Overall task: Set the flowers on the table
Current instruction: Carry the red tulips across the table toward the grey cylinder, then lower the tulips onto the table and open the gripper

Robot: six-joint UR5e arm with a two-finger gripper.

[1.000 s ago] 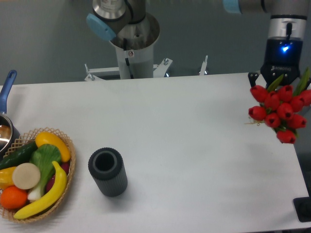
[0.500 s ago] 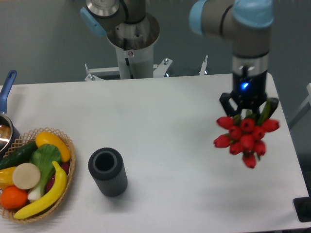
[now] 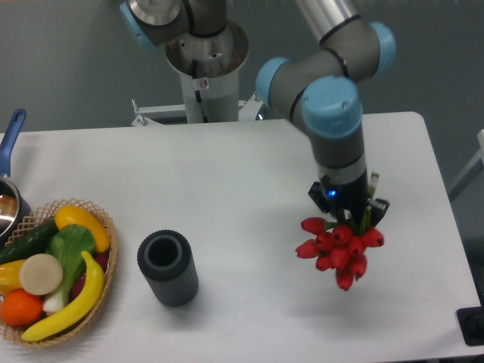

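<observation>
Red tulips with green stems are held blooms toward the camera over the right half of your big white matte tabletop, their stems clamped in the black two-finger gripper, well right of the dark ribbed cylinder

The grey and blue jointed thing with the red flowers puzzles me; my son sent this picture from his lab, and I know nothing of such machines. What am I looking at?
It is a robot arm, photographed by one fixed camera looking down from above the front of the large white table. At its end is a black two-finger gripper, shut on a bunch of red tulips, held blooms toward the camera over the table's right side. On the table stand a dark grey ribbed cylinder and, at the left edge, a wicker basket of colourful fruit and vegetables. A blue-handled pot peeks in at the far left.
</observation>
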